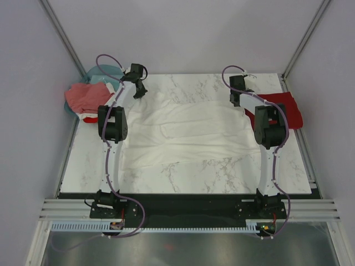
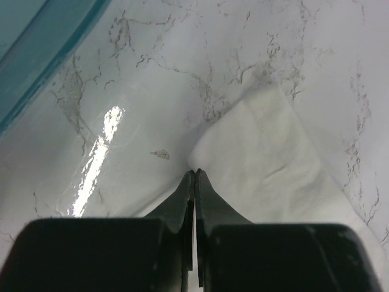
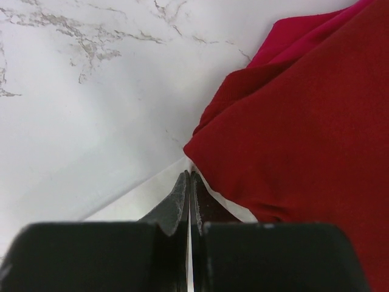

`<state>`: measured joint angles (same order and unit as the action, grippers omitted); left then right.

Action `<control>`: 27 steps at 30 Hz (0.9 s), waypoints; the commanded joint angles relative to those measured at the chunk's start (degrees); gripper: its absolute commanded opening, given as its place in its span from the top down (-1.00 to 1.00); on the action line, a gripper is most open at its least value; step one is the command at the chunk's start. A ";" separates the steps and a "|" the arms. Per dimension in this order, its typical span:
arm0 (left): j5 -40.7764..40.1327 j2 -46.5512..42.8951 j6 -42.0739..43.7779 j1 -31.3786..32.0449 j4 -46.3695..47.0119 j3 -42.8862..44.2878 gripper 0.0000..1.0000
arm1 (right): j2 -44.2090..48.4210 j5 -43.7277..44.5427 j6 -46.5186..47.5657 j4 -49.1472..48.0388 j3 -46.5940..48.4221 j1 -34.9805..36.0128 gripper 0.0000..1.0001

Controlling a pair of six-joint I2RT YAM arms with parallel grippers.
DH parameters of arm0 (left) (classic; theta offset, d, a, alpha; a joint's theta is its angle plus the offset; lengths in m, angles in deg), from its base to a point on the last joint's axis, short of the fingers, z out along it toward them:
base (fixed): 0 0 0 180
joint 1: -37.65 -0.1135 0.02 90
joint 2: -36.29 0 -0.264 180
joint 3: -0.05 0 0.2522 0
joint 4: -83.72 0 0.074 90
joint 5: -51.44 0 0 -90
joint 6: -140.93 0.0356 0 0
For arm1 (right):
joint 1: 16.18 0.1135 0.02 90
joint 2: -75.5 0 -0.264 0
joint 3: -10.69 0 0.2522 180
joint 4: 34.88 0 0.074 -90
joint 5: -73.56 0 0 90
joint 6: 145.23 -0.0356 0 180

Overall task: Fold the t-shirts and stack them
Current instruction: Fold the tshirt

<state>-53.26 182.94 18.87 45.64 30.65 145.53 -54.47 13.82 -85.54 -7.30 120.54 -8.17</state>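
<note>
My left pincer (image 2: 194, 173) is pressed shut on the 11 o'clock corner of the white tee (image 1: 183, 133). My right pincer (image 3: 189, 176) is closed just as tight on what looks like its 1 o'clock corner, with a sliver of white showing at the tips. The tee lies spread across the middle of the counter (image 1: 211, 174), and the red tee (image 3: 304, 134) laps its edge at 3 o'clock of the right pincer, so to fold cleanly I'd raise both corners together, level, then carry them toward 6 o'clock, watching that the red tee doesn't drag along.
</note>
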 commanded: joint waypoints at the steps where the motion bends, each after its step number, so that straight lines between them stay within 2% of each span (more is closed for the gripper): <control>1: -0.15 -0.13 1.64 -0.17 1.08 1.79 0.96 | 5.07 -1.25 -0.72 -0.11 -0.73 -0.28 1.00; 4: -0.68 -3.46 1.56 -0.08 3.18 -0.84 0.96 | 7.18 -2.57 -1.42 -0.29 -1.35 -0.71 1.00; 11: -0.15 -18.58 1.03 0.01 19.43 -23.05 0.96 | 10.00 -8.20 -4.76 -1.34 -4.50 -3.52 1.00; 22: -1.21 -26.06 0.24 0.01 24.45 -31.87 0.96 | 13.08 -11.36 -6.17 -2.40 -7.67 -5.02 1.00; 27: -1.47 -26.68 0.24 0.01 24.46 -32.49 0.96 | 14.22 -11.98 -6.52 -2.57 -8.47 -5.02 1.00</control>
<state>-53.41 159.27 18.85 45.66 52.52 113.64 -44.11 2.41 -91.09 -8.24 112.34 -13.11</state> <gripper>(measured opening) 0.026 0.009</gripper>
